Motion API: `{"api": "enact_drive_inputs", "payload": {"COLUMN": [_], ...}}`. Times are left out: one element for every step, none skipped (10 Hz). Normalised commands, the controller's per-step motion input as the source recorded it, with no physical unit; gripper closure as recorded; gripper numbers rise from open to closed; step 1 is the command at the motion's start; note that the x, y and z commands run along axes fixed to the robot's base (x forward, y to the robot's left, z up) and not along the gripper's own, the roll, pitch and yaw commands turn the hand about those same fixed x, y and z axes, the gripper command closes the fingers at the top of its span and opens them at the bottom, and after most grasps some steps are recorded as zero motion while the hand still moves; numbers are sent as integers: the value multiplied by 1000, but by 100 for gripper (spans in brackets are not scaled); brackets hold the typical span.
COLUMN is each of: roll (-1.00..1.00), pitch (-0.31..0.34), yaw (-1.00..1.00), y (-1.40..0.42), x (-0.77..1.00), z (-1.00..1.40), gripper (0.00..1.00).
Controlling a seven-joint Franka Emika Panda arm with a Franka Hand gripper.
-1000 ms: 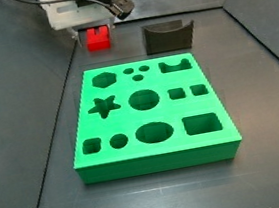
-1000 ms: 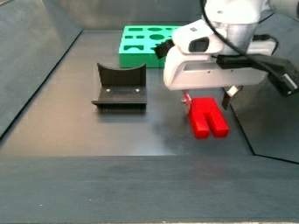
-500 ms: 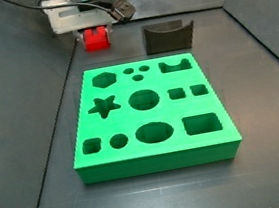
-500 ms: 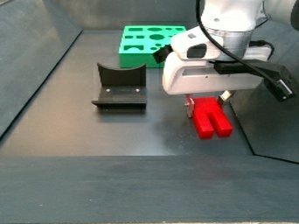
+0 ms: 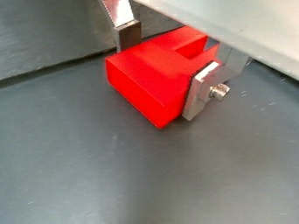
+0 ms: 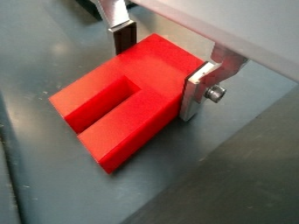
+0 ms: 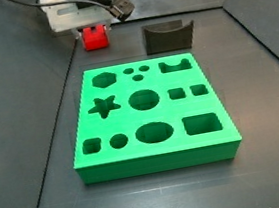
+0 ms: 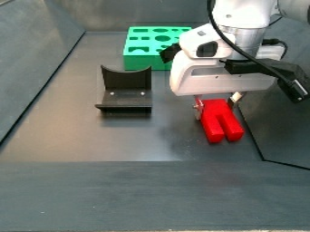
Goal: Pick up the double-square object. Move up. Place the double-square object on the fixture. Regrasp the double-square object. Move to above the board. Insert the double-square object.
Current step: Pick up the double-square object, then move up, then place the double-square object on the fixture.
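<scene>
Here, gripper [image 6: 163, 57] astride smooth double-square object [image 6: 122, 96]

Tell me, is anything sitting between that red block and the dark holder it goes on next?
Nothing visible does. The pincer straddles the double-square object, which lies on the floor. Bare floor separates it from the fixture; the board sits farther back.

Dark floor [image 8: 109, 136] w/ board [image 7: 152, 114], fixture [image 8: 122, 89], double-square object [image 8: 219, 121]; end effector [image 8: 218, 102] over it
</scene>
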Motion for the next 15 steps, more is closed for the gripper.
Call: {"api": "enact_drive_inputs", "payload": {"roll": [0, 0, 0, 0, 0, 13, 17, 28, 39, 69, 83, 0, 8, 18, 33], "pitch": [0, 0, 0, 0, 0, 17, 42, 72, 78, 74, 69, 0, 9, 26, 35], "yaw": [0, 0, 0, 0, 0, -7, -18, -25, -26, -19, -17, 0, 1, -4, -12], "y": [0, 0, 0, 0, 0, 77, 64, 34, 28, 11, 7, 0, 0, 4, 7], "x": [0, 0, 0, 0, 0, -38, -46, -28, -22, -26, -28, 0, -2, -12, -16], "z": [0, 0, 0, 0, 833, 816, 729, 580, 497, 287, 205, 1000, 1000, 1000, 1000], "gripper": [100, 100, 100, 100, 100, 100, 100, 100, 100, 100, 100, 100, 100, 100, 100]}}
